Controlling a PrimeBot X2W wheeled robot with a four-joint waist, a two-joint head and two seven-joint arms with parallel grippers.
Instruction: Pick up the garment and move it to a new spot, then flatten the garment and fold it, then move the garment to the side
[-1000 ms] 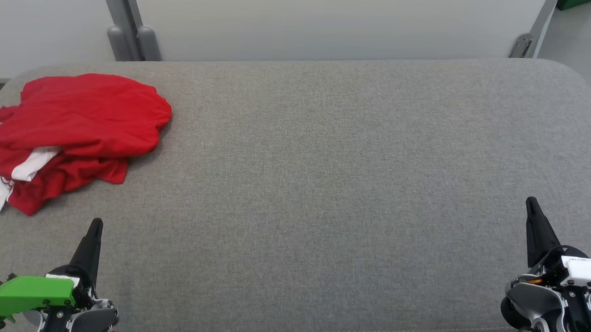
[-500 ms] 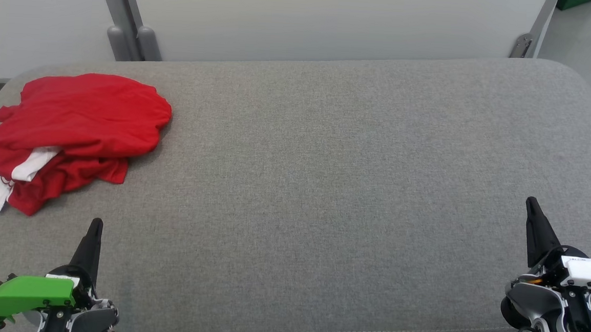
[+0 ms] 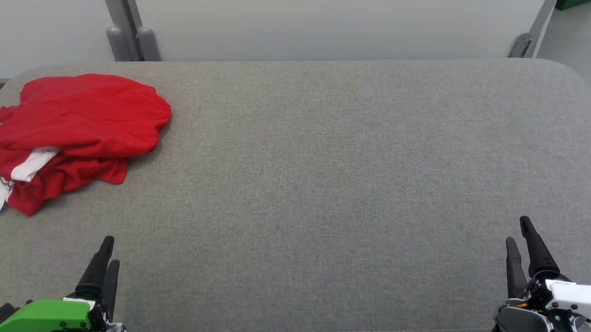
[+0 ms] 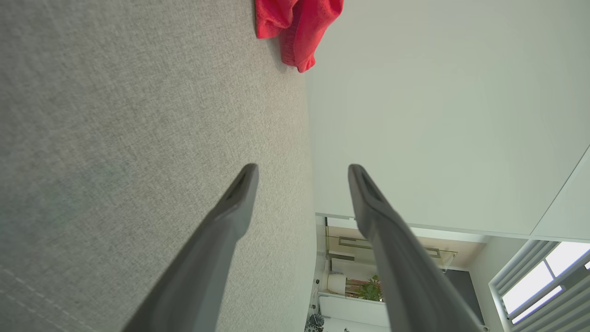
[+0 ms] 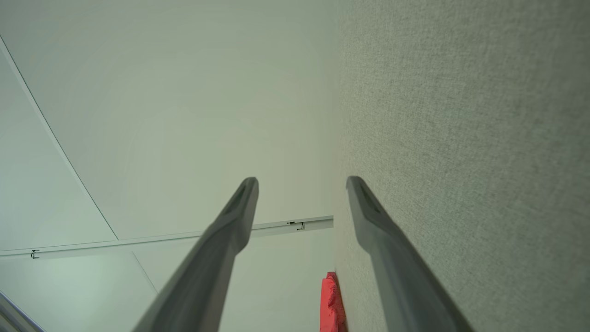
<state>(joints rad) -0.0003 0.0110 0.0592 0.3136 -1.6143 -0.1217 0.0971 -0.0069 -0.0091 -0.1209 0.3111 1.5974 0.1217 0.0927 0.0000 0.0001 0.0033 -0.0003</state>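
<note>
Head view, red garment [image 3: 72, 132] at grey cushion's [image 3: 326, 163] far left, left gripper [image 3: 111, 251] and right gripper [image 3: 517, 230] low, well apart from it; left wrist view, jaws spread wide, empty; right wrist view, jaws spread wide, empty

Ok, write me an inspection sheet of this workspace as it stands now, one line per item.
surface: grey woven fabric top with rounded far corners and a stitched seam along the near edge.
job's things: red garment with a white part, crumpled in a heap at the far left, not yet flattened or folded.
clutter: nothing seen.
grippers: left gripper open at the near left, fingers apart, holding nothing; right gripper open at the near right, holding nothing; both apart from the garment.
cables: nothing seen lying on the surface.
surroundings: pale wall panels behind, with grey posts at the far left.
</note>
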